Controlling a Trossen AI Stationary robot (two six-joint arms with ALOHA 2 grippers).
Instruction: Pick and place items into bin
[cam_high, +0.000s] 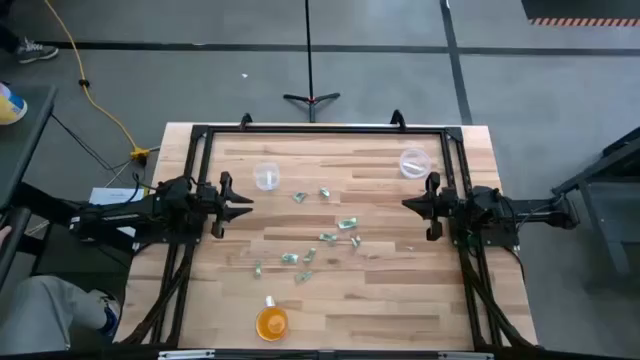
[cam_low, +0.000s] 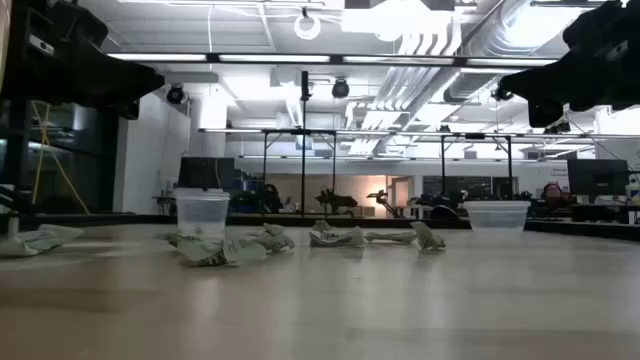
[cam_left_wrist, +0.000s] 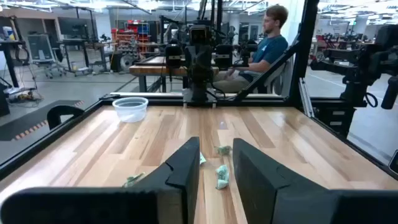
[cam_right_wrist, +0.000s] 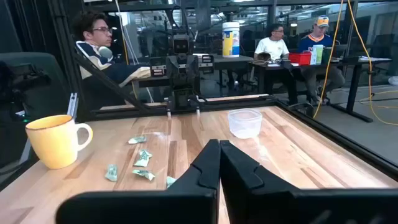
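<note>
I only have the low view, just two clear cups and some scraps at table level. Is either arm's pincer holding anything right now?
Observer: No. The left pincer is open and empty, as its wrist view shows.
Operator: And the right one?
Observer: The right pincer is shut with nothing between its fingers, and it sits at the table's right side.
Operator: Is there anything on the table I'm missing?
Observer: Yes, an orange cup stands near the table's bottom edge in the high view, apart from the pale-green pieces.
</note>
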